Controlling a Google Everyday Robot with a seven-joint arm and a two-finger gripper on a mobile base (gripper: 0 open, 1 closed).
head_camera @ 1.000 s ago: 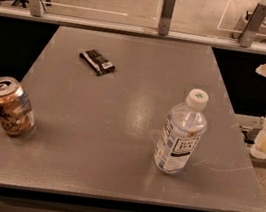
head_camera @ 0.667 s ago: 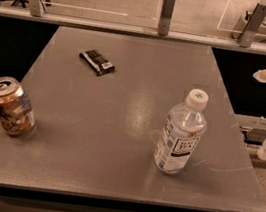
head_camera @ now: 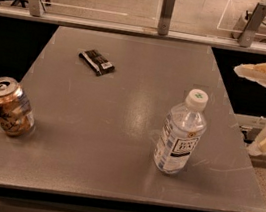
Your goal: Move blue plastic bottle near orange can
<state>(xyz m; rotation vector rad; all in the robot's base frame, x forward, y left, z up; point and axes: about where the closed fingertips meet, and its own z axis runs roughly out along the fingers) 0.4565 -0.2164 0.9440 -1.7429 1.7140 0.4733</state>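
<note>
The blue plastic bottle (head_camera: 180, 139) stands upright on the grey table (head_camera: 116, 146). To the bottle's right, off the table's edge, the gripper (head_camera: 244, 110) hangs with its two fingers spread wide, holding nothing. The orange can (head_camera: 10, 107) sits well apart to the bottle's left, by the table's rim. The tall bottle could topple if a finger clips it, or knock the can overboard if set down too close. A black wrapper (head_camera: 96, 62) lies behind and left of the bottle, apparently off the direct path.

Cream hand (head_camera: 244, 110) rt; orange can (head_camera: 11, 108).
</note>
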